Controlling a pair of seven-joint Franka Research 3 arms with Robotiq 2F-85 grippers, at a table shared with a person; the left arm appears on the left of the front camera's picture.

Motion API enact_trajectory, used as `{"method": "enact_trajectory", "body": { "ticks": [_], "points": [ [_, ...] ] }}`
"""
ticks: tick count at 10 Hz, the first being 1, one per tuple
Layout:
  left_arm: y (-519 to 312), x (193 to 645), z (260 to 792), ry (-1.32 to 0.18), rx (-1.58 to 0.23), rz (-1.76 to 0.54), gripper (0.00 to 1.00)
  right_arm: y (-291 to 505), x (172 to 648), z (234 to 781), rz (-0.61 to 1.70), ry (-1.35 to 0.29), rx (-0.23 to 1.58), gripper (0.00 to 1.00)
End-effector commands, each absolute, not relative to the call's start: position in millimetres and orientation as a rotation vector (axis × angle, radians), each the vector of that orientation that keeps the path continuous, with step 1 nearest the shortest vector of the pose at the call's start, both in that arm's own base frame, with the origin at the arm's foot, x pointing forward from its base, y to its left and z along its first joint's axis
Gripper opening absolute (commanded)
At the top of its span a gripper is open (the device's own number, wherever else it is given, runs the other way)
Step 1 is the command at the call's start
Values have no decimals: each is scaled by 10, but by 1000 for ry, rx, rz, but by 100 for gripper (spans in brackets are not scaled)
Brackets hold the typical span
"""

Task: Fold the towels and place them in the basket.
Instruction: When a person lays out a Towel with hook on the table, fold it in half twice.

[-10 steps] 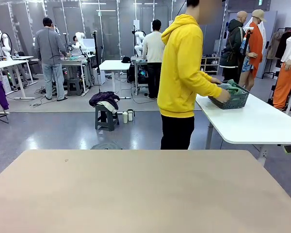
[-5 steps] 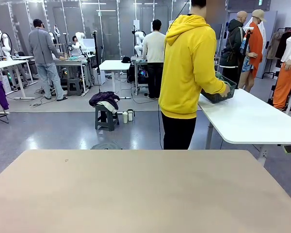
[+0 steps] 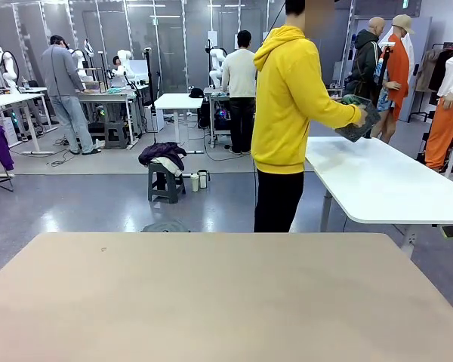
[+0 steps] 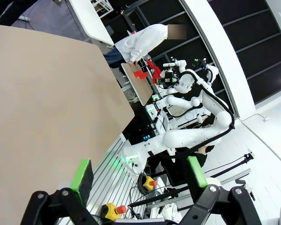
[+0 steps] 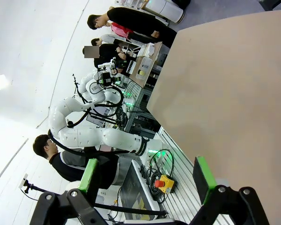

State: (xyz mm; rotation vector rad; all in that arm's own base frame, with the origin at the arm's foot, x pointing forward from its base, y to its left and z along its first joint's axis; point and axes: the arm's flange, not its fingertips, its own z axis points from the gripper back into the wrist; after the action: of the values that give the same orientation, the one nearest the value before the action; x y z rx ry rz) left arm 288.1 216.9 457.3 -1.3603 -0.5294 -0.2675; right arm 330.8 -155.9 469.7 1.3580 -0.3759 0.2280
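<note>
Tan tabletop lies wide in front of the robot. Past it is a white tabletop. A person in a yellow hoodie holds the dark grey mesh basket up over it, tilted. A mint green terry towel shows inside. The left hand and the right hand are both wide apart, holding nothing.

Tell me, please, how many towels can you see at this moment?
1: a green towel pokes out of the basket that the person holds tilted above the white table. Another may lie hidden inside the basket.
</note>
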Motion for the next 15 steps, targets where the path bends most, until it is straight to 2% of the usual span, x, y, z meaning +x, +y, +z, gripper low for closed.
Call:
{"method": "enact_trajectory", "body": {
  "ticks": [1,15],
  "points": [
    [2180,2862,4573,-530,-1371,-281,100,-1563,3305,4706,236,-385,1370,100],
    [2180,2862,4573,-530,-1371,-281,100,-1563,3305,4706,236,-385,1370,100]
  ]
}}
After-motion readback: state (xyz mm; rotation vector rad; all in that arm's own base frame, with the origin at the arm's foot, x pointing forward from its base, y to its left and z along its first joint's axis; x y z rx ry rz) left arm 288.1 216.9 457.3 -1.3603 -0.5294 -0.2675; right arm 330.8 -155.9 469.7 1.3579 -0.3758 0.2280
